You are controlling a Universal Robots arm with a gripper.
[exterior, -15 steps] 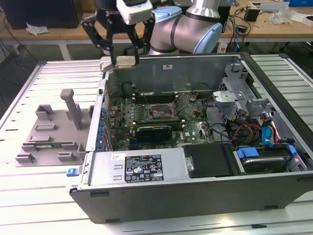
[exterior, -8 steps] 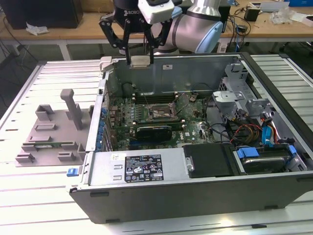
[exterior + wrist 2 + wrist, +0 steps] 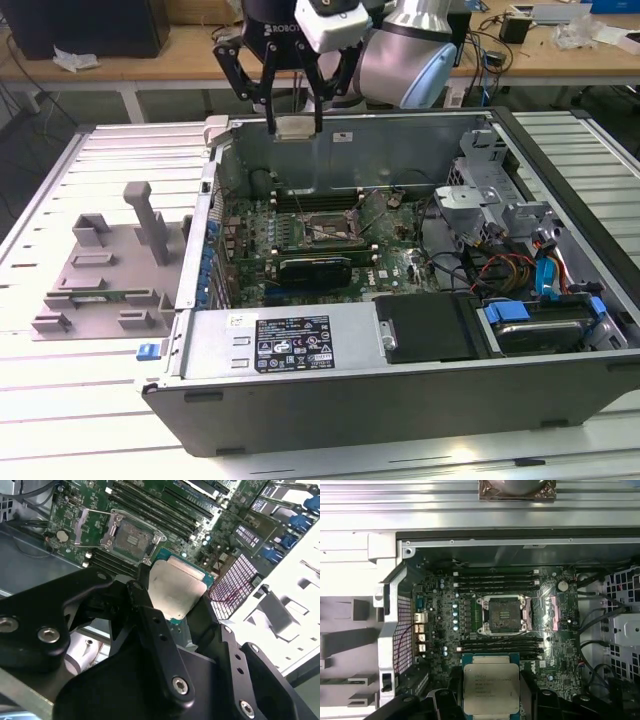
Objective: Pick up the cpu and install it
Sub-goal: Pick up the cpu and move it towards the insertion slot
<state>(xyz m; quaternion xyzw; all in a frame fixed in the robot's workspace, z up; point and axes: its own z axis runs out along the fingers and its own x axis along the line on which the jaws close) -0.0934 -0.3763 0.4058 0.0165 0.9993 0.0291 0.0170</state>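
The cpu point(image 3: 297, 126) is a flat square chip with a silver top, and my gripper point(image 3: 296, 130) is shut on it by two opposite edges. It hangs in the air above the motherboard in the open computer case point(image 3: 400, 400). In both wrist views the cpu point(image 3: 176, 587) point(image 3: 491, 685) sits between the black fingers point(image 3: 145, 595) point(image 3: 454, 692). The open cpu socket point(image 3: 325, 228) point(image 3: 131, 539) point(image 3: 502, 614) lies on the green motherboard below, its metal frame lifted and nothing in it. The cpu is well above the socket and off to one side of it.
A black graphics card point(image 3: 315, 268) lies just in front of the socket. Memory slots point(image 3: 497, 580) flank the socket. A power supply point(image 3: 290, 340) and a drive bay with blue clips and cables point(image 3: 535, 320) fill the case's near side. Grey tray blocks point(image 3: 110, 270) stand at the exterior view's left.
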